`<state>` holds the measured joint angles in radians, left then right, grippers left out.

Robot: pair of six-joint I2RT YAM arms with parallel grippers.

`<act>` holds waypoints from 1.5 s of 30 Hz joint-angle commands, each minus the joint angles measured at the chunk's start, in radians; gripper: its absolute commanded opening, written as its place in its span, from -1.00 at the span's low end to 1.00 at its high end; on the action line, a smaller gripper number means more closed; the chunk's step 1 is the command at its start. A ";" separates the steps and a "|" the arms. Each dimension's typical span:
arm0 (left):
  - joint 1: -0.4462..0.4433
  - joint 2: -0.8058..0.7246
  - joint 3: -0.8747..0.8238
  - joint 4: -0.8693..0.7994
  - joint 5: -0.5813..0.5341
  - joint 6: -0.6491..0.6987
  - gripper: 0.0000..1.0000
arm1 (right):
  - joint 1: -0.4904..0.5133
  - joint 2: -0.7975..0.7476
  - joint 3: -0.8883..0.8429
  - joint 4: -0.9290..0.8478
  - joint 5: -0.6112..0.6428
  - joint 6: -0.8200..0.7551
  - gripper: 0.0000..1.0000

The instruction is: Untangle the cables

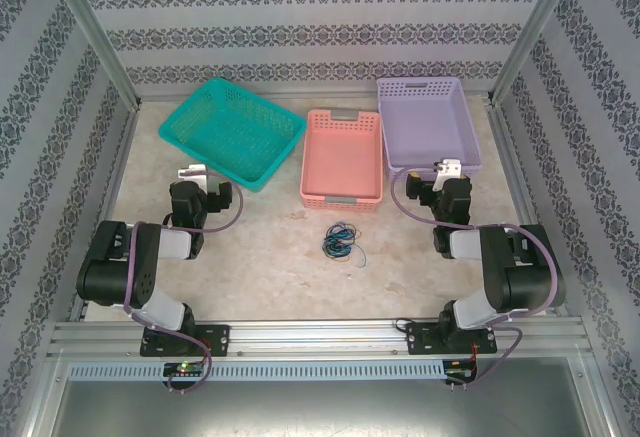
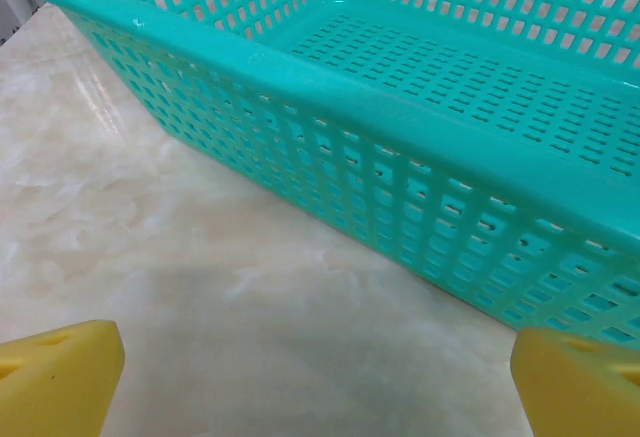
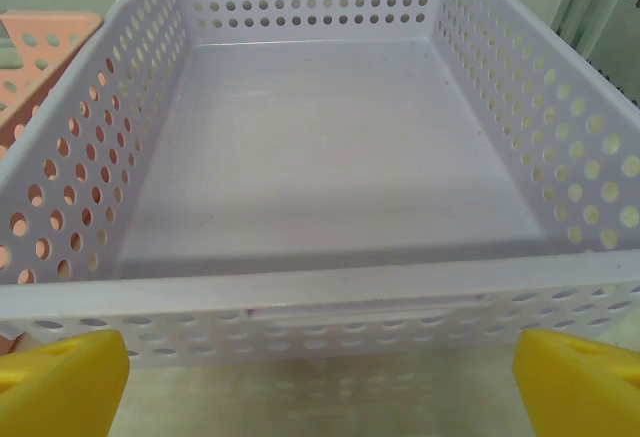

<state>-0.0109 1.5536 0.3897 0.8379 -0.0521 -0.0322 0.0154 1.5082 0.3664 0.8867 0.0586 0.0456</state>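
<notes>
The cables [image 1: 341, 239] lie in a small tangled bundle of black, blue and pale strands on the table's middle, in front of the pink basket. My left gripper [image 1: 193, 173] rests far to their left, beside the teal basket, open with yellow fingertips [image 2: 60, 377] wide apart and nothing between them. My right gripper [image 1: 447, 168] sits to the cables' right, at the lilac basket's near wall, also open; its yellow fingertips [image 3: 575, 382] frame bare table.
A teal basket [image 1: 232, 129] stands at back left, a pink basket [image 1: 342, 156] in the middle, a lilac basket [image 1: 428, 122] at back right, all holding nothing. The teal basket's wall [image 2: 400, 187] and the lilac basket's near rim [image 3: 320, 292] are close ahead of the wrists.
</notes>
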 commanded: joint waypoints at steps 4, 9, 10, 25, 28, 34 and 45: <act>0.009 0.007 0.018 0.004 0.015 0.014 0.99 | -0.003 0.001 0.017 0.009 -0.023 -0.014 0.96; 0.009 0.008 0.018 0.003 0.015 0.014 0.99 | -0.003 0.001 0.019 0.009 -0.024 -0.014 0.96; 0.009 0.008 0.018 0.003 0.015 0.013 0.99 | -0.003 0.001 0.019 0.009 -0.023 -0.013 0.97; 0.009 0.007 0.018 0.004 0.015 0.013 0.99 | -0.002 0.001 0.019 0.009 -0.023 -0.014 0.96; 0.009 0.008 0.018 0.004 0.015 0.014 0.99 | -0.003 0.001 0.019 0.008 -0.023 -0.014 0.96; 0.004 -0.052 0.015 -0.031 0.009 0.018 0.99 | -0.004 0.001 0.019 0.009 -0.023 -0.012 0.96; -0.175 -0.549 0.295 -0.668 -0.296 -0.067 0.99 | 0.084 -0.555 0.182 -0.457 0.334 -0.022 0.96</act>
<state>-0.1577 1.0477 0.5980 0.3611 -0.2607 -0.0910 0.0616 1.0763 0.4335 0.5751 0.2588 0.0494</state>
